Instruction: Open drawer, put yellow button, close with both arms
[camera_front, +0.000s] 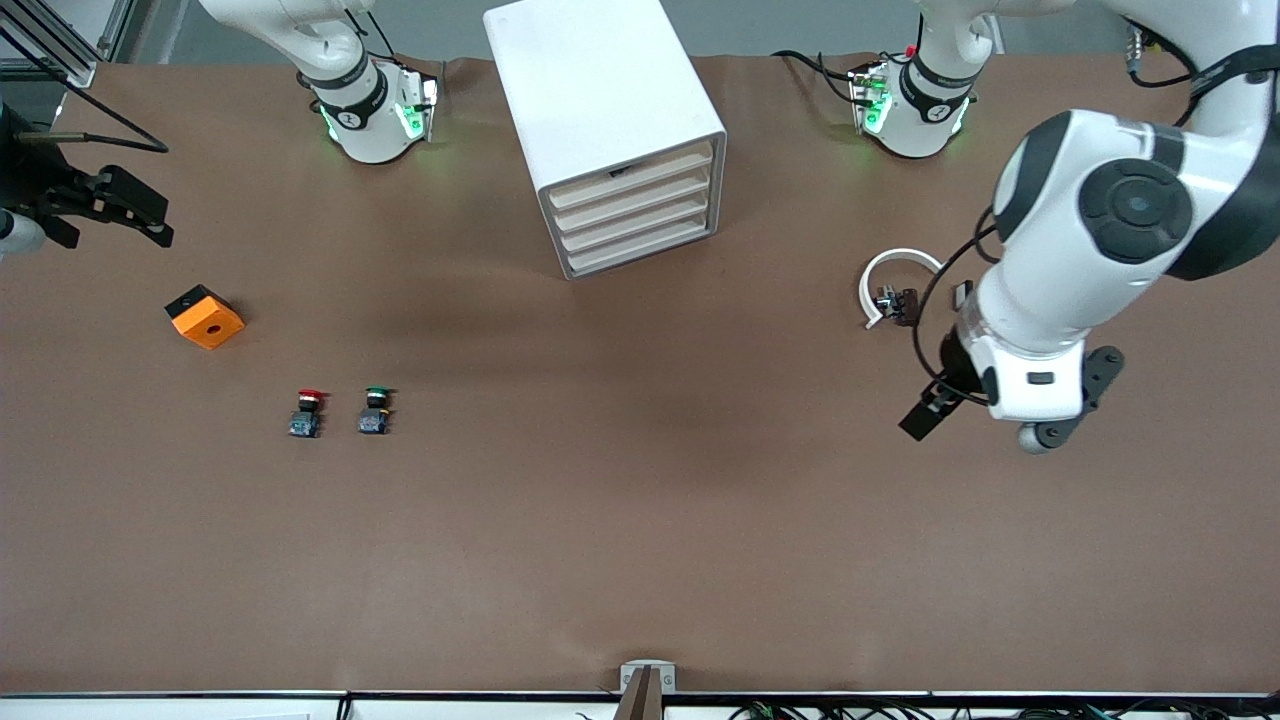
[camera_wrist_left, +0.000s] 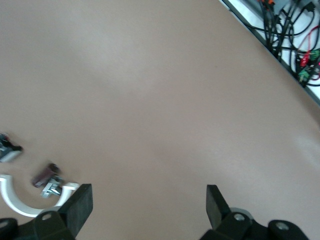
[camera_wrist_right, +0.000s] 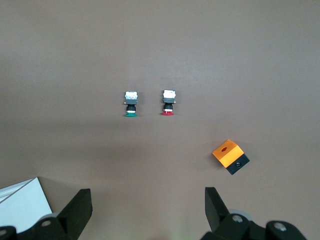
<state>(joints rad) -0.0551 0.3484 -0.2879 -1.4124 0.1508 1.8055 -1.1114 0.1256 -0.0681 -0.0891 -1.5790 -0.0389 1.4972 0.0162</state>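
The white cabinet (camera_front: 600, 90) stands at the robots' edge of the table, midway between the two bases. Its uppermost drawer (camera_front: 640, 178) sits level with the three fronts below it, with a small dark mark at its upper edge. The yellow button is out of view. My left gripper (camera_front: 982, 430) hangs open and empty over bare table at the left arm's end, its fingertips (camera_wrist_left: 80, 202) wide apart. My right gripper (camera_front: 150, 215) is open and empty at the right arm's end, over the table beside an orange block (camera_front: 205, 317).
A red-capped button (camera_front: 308, 412) and a green-capped button (camera_front: 375, 410) lie side by side, nearer the front camera than the orange block (camera_wrist_right: 231, 156). A white ring (camera_front: 898, 272) with small metal parts lies beside the left gripper. The cabinet's corner (camera_wrist_right: 22, 202) shows in the right wrist view.
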